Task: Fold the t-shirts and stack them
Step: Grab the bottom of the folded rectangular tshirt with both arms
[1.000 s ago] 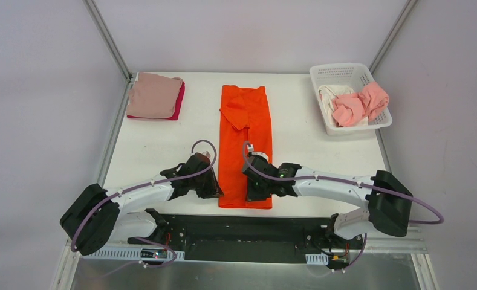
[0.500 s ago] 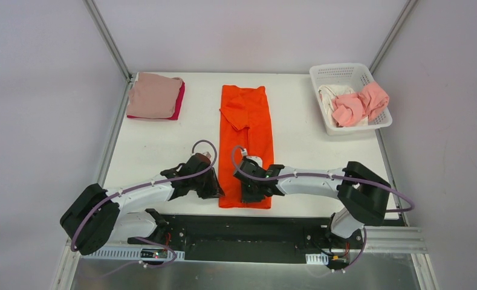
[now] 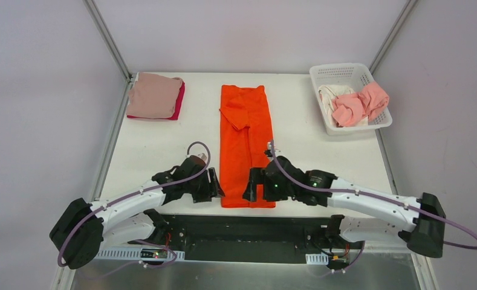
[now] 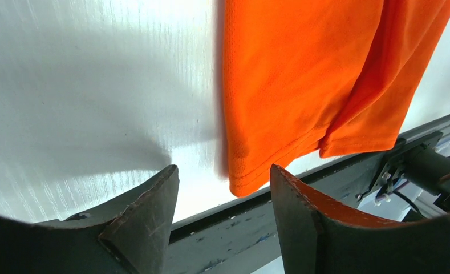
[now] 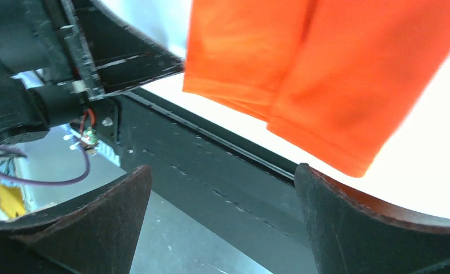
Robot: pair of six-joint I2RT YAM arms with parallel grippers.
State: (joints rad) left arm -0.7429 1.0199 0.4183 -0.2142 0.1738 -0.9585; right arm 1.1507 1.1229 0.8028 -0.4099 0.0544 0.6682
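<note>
A bright orange t-shirt [image 3: 246,136] lies on the white table as a long narrow strip, its near hem at the front edge. My left gripper [image 3: 217,186] is open just left of that hem. In the left wrist view the hem corner [image 4: 246,178] lies flat beyond the left gripper [image 4: 223,174], unclamped. My right gripper [image 3: 250,186] hovers open over the hem's right part, and the right wrist view shows the right gripper [image 5: 222,169] wide apart with the orange t-shirt [image 5: 325,74] ahead. A dusty pink t-shirt [image 3: 153,94] lies folded on a crimson one [image 3: 179,101] at the back left.
A white lattice basket [image 3: 342,71] at the back right holds a salmon pink t-shirt [image 3: 360,103] and a white one [image 3: 329,96]. The black mounting rail [image 3: 248,226] runs along the table's near edge under both grippers. Grey walls enclose the table.
Both grippers have opened and let go of the orange shirt's near hem, which now lies flat. The right arm's elbow has swung out to the right; the left gripper has barely moved.
</note>
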